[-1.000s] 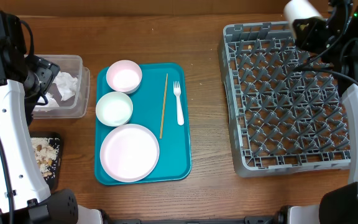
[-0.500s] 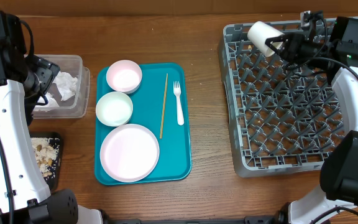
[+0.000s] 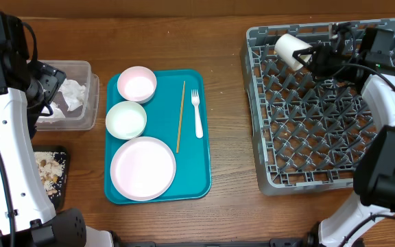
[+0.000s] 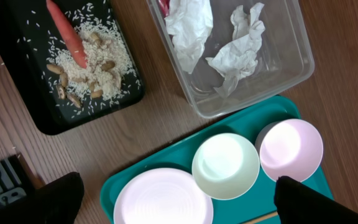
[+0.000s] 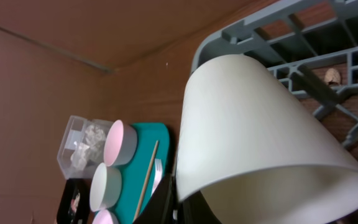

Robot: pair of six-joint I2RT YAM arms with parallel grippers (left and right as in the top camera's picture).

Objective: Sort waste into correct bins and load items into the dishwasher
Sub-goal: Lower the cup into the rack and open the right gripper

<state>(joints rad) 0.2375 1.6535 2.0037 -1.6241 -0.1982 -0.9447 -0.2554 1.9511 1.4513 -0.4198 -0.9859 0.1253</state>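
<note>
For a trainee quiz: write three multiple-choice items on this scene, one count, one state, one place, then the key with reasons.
1. How many bowls sit on the teal tray? A one, B three, C two.
2. The white cup is: A standing on the teal tray, B held in the right gripper over the grey rack, C lying in a bowl.
3. Where is the carrot piece? A in the black tray, B on the teal tray, C in the grey rack.
Key: 1 C: the overhead view shows two. 2 B: the gripper clamps it above the rack. 3 A: the left wrist view shows it there.
</note>
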